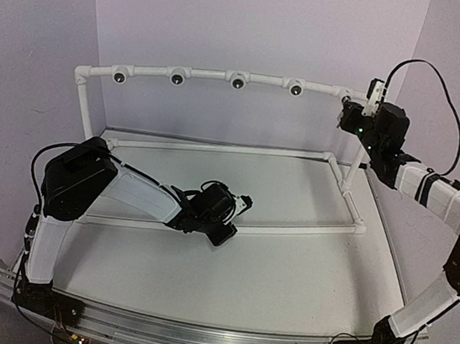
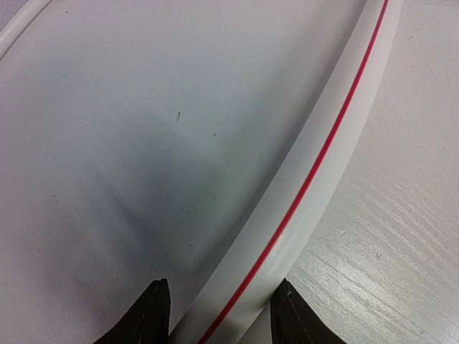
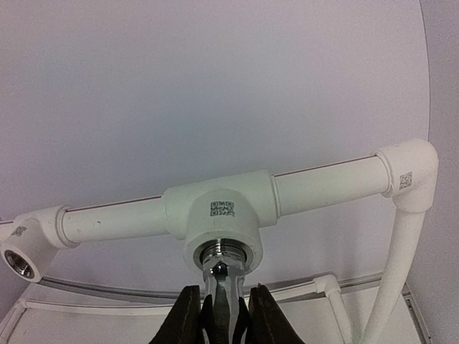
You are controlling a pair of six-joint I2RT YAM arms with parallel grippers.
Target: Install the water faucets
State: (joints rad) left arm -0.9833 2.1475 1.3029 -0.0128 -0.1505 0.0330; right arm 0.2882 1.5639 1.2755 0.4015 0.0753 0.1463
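Gripping one water faucet [image 3: 219, 276], the right gripper [image 3: 224, 322] is raised at the far right end of the pipe frame's top rail [image 1: 209, 74].

Right wrist view:
- Both black fingers [image 3: 185, 319] are closed on the shiny metal body, which stands straight ahead of the fingertips.
- The faucet's threaded end sits at the mouth of a white tee fitting [image 3: 222, 208], directly ahead of the gripper. Thread rings show at the rim. How deep it is seated cannot be told.
- To the gripper's right, the rail ends in an elbow [image 3: 410, 166] and drops as an upright pipe [image 3: 391, 272].
- To the gripper's left along the rail is another tee fitting [image 3: 20, 254], its threaded hole facing out.

Left wrist view:
- The left gripper [image 2: 222, 319] is low on the counter [image 2: 401, 236], astride the base pipe [image 2: 315, 165], which is white with a thin red stripe.
- One finger sits on each side and the pipe fills the gap between them. It reads as clamped on the pipe.
- The pipe runs away ahead of the gripper and curves to its right.

Top view:
- The two grippers are well apart, the left near the middle of the frame's front base pipe and the right up at the rail's corner.
- The rail fittings [image 1: 238, 81] to the left of the right gripper show dark holes.
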